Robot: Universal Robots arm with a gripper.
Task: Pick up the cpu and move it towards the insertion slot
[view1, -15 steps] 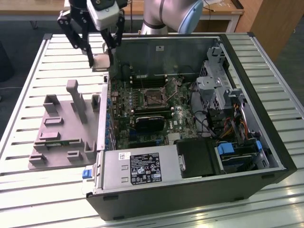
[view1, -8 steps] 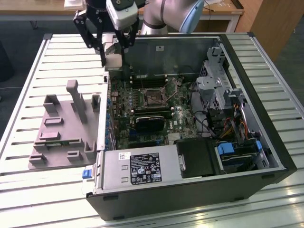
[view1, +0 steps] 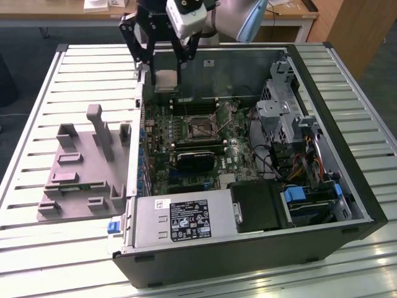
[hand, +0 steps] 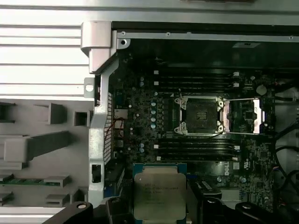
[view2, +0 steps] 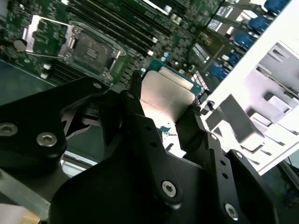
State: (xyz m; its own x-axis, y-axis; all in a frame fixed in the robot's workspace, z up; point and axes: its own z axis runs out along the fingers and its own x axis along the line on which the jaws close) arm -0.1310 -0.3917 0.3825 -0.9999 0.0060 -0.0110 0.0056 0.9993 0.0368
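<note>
Silvery metal caught the light on the cpu [view1: 166, 80], which sat clamped between the black fingers [view1: 144, 46] of the gripper [view1: 162, 69], held up in the air above the far corner of the open computer case [view1: 347, 186] in the exterior view. In the second wrist view the gripper [view2: 168, 122] had closed on the cpu [view2: 164, 98] from two opposite edges, one finger [view2: 135, 105] on one side and another on the opposite side, with the chip's flat top and green rim standing clear beyond the fingertips. In the first wrist view the cpu [hand: 159, 194] lay flat between the fingers [hand: 203, 207], its top facing the camera.

The insertion slot [view1: 200, 126] lay open on the green motherboard [view1: 162, 162] inside the case, well apart from the held chip. In the first wrist view the insertion slot [hand: 201, 114] sat beyond the cpu, with a row of long memory slots [hand: 194, 148] between them. Its metal frame [view2: 41, 31] stood swung open in the second wrist view. A grey parts fixture [view1: 77, 167] rested on the slatted table [view1: 37, 99] beside the case.
</note>
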